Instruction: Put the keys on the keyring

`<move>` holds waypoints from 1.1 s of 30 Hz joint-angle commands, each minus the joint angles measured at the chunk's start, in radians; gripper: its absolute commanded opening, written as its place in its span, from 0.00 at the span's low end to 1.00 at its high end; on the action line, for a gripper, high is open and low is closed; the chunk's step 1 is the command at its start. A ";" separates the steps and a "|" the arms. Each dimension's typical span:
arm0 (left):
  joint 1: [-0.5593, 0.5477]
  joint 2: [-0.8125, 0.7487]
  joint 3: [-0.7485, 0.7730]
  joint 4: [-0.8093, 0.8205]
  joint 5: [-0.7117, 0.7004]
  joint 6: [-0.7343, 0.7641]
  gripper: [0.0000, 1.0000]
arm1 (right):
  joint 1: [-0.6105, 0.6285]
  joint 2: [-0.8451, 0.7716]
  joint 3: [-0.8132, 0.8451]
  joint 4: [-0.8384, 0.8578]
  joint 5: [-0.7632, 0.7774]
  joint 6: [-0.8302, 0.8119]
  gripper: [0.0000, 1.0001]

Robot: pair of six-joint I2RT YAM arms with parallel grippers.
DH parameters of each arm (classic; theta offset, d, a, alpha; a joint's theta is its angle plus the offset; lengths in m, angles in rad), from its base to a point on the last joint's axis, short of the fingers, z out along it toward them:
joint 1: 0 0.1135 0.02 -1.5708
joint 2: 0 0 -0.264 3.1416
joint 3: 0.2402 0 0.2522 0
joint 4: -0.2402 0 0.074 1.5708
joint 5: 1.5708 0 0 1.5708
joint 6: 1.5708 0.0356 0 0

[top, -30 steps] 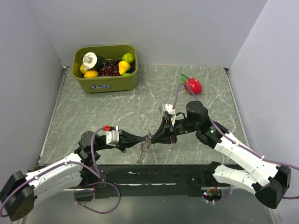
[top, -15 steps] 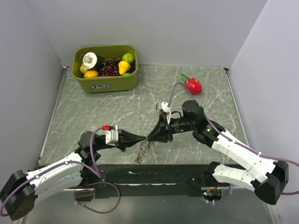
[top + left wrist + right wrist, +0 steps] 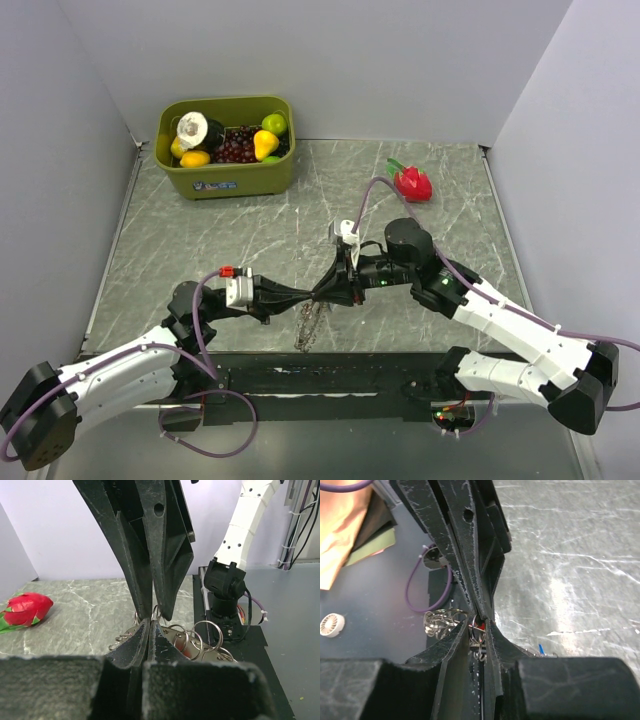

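Note:
My two grippers meet tip to tip high above the table. The left gripper (image 3: 310,296) (image 3: 150,623) is shut on a thin wire ring of the keyring (image 3: 308,325). The rest of that ring bunch (image 3: 196,639) hangs below and beside it. The right gripper (image 3: 321,295) (image 3: 479,625) comes in from the opposite side. Its jaws stand a narrow gap apart, and a ring and a red key head (image 3: 481,625) fill that gap. More rings (image 3: 440,620) fan out to its left. A blue key (image 3: 540,649) hangs with the bunch.
A green bin (image 3: 230,182) of toy fruit stands at the back left. A red dragon fruit (image 3: 412,183) (image 3: 25,609) lies at the back right. A black strip (image 3: 330,376) runs along the near edge, with the right arm's base (image 3: 225,600) on it.
The right gripper has slid left and lowered until its tips meet the left gripper's tips. The left gripper has held still, and the ring bunch still hangs below.

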 commanded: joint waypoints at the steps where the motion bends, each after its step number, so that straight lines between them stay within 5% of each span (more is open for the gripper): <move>1: -0.005 -0.022 0.052 0.094 0.011 -0.005 0.01 | 0.012 -0.022 0.026 -0.005 0.120 -0.028 0.26; 8: -0.005 -0.030 0.047 0.109 0.027 -0.016 0.01 | 0.014 -0.056 0.011 -0.002 0.238 -0.008 0.02; 17: -0.005 -0.025 0.090 0.022 0.053 0.021 0.01 | 0.014 -0.065 0.054 -0.065 0.301 -0.048 0.00; 21: -0.005 -0.048 0.150 -0.246 0.050 0.125 0.02 | 0.014 -0.007 0.121 -0.174 0.272 -0.108 0.00; 27: -0.005 -0.042 0.329 -0.693 -0.047 0.304 0.37 | 0.014 0.027 0.184 -0.298 0.288 -0.152 0.00; 33: -0.005 0.112 0.544 -1.046 0.014 0.433 0.48 | 0.014 0.064 0.224 -0.363 0.239 -0.171 0.00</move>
